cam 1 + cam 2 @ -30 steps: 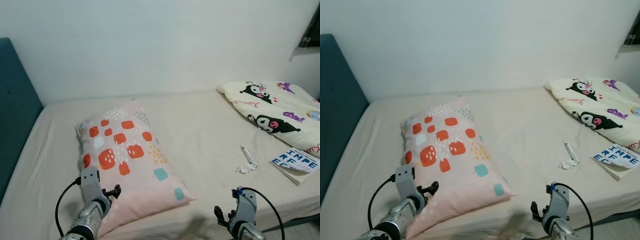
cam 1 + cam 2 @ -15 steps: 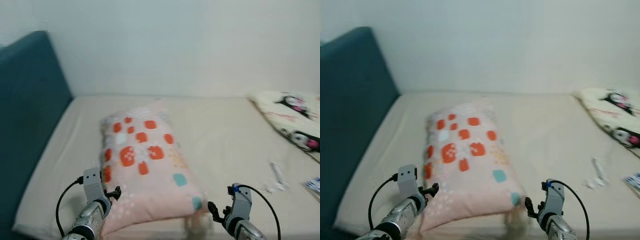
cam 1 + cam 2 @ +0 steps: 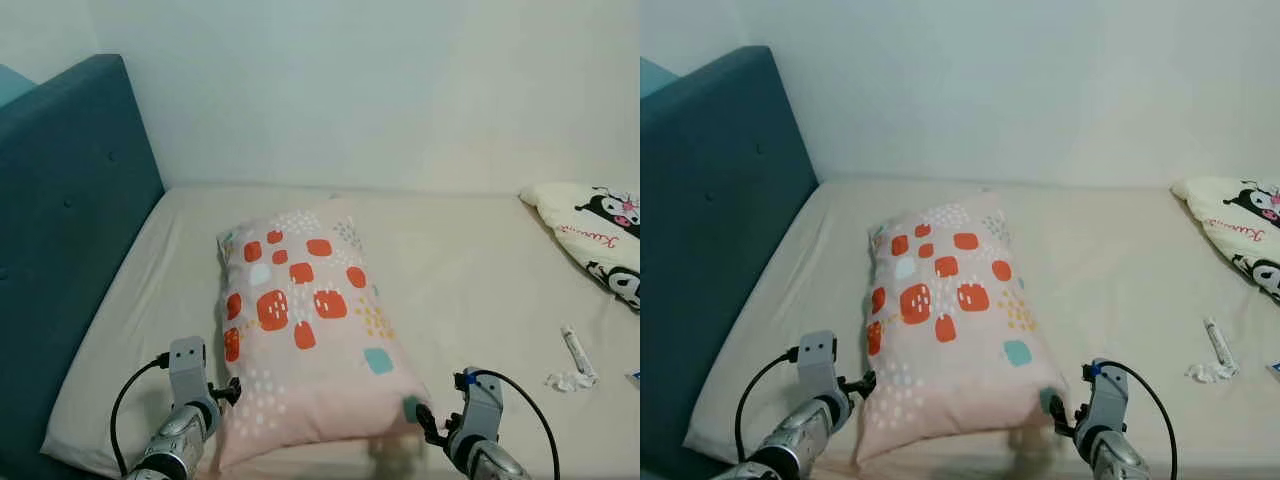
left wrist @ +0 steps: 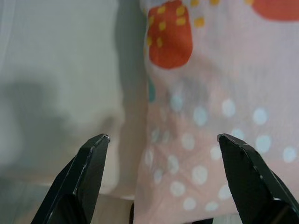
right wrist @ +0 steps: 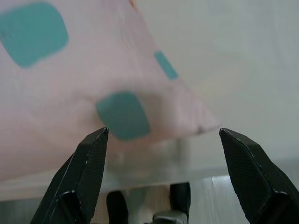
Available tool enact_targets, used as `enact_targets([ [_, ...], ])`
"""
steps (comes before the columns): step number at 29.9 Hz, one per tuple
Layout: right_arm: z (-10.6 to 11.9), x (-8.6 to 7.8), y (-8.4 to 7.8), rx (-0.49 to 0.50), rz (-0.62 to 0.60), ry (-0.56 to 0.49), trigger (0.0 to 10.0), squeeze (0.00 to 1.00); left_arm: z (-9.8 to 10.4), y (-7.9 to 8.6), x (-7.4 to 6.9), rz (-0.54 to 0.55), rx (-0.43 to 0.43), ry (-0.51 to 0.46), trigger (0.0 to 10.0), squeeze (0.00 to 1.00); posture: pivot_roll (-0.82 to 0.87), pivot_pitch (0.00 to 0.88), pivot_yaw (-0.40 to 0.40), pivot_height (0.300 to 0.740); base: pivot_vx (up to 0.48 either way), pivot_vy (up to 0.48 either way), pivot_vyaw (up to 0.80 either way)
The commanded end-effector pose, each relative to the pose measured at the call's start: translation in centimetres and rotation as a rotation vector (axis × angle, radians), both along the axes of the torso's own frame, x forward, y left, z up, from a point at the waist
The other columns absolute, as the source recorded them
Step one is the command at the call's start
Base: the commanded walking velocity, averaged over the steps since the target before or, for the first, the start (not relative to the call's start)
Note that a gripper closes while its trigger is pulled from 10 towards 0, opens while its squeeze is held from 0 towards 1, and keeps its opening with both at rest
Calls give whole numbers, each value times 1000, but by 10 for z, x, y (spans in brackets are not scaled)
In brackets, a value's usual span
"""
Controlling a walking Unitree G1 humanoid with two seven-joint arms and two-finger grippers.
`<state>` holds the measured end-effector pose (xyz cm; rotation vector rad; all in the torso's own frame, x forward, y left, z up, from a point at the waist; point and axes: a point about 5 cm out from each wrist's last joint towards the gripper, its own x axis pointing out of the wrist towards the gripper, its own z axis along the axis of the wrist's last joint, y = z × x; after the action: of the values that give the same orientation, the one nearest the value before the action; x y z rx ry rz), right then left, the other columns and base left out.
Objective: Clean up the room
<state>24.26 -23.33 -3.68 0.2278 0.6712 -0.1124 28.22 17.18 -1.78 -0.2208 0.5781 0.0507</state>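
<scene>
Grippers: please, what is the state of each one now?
Left gripper: open, holding nothing, at the pillow corner.
Right gripper: open, holding nothing, at the other corner.

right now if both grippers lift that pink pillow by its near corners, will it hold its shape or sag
Probably sag: the pillow looks soft and puffy, its cover creased near the left gripper. Likely light for its bulk. Its corner at the right gripper tapers thin, so the fabric may slip out.

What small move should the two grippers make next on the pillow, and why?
Probably move both forward and close on the near corners. The left gripper and right gripper are open, each facing a corner of the pillow on the bed, neither gripping it.
</scene>
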Motion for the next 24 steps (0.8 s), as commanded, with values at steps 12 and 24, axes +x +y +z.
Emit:
enact_targets([
  [12,-5,-5,1,11,-17,27,10000,0,-5,-1,-6,-34,41,23,10000,0,-31,55,-11,740,-288,0,0],
  [24,-5,-6,2,16,-21,26,10000,0,-4,-2,-4,-80,68,17,10000,0,-35,61,-8,740,0,-320,0],
])
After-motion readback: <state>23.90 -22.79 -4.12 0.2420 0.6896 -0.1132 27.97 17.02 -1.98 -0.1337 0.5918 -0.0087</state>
